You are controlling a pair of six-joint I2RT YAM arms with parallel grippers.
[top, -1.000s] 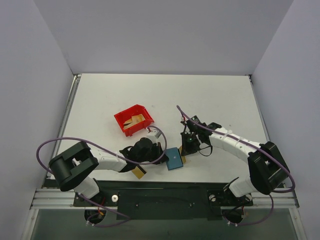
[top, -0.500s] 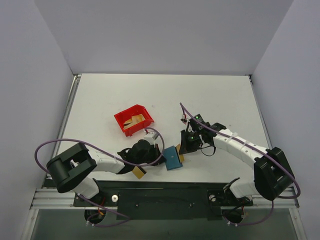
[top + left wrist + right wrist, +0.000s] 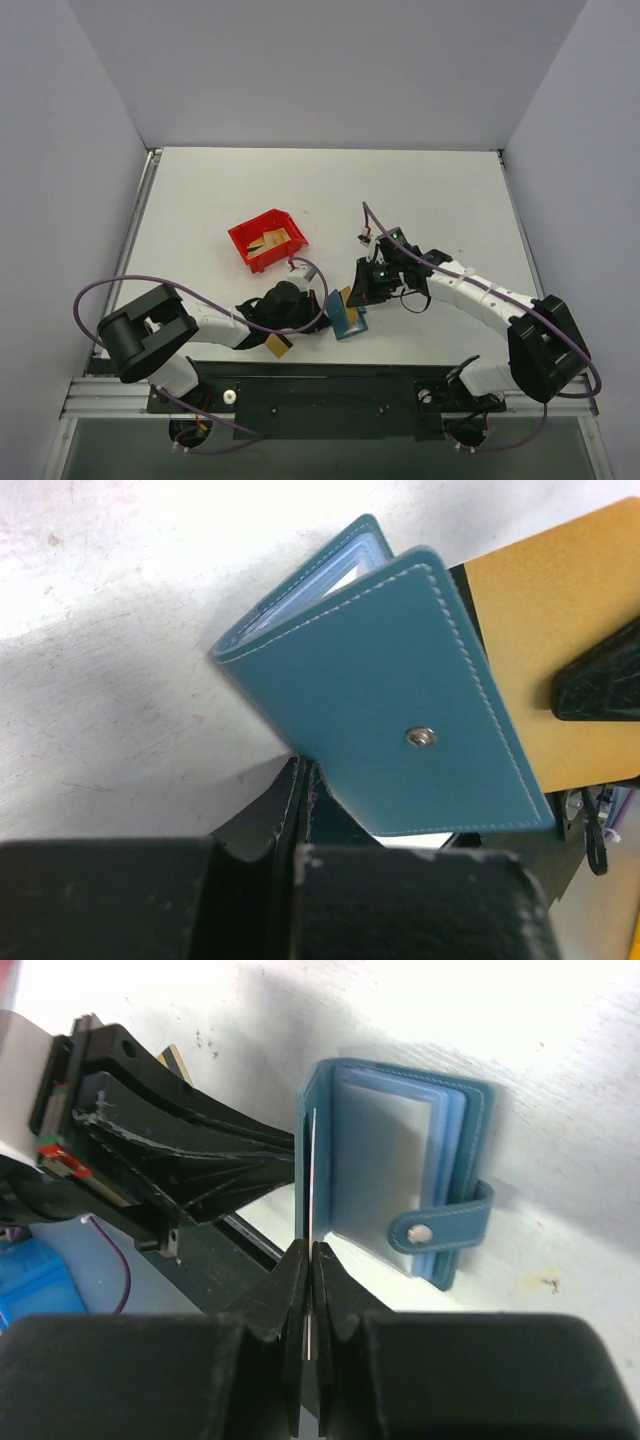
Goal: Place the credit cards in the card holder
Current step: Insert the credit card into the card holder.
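The card holder (image 3: 400, 705) sits near the front edge of the worktop (image 3: 430, 200), between the two arms, propped half open on its spine so that the pale blue sleeves inside face the right arm. It looks light and floppy, soft stitched covers around thin plastic pockets, so it will likely fold or skid unless one cover is pinned; the sensible hold is on a cover's free edge, clear of the snap tab (image 3: 440, 1228) and the pocket mouths. The left fingers (image 3: 300, 790) are together, with nothing between them, their tips against the outside of the holder at its spine. Just beside the open side is a credit card (image 3: 520, 620), stiff, thin and probably slick, best gripped by its far end so the leading edge is free to enter a sleeve. The right fingers (image 3: 310, 1280) are clamped on it edge-on, its front edge at the sleeves; I cannot tell whether it has entered one. Farther out, a second card (image 3: 277, 345) lies by the left arm, and more cards (image 3: 270, 243) rest in the red bin (image 3: 240, 236).
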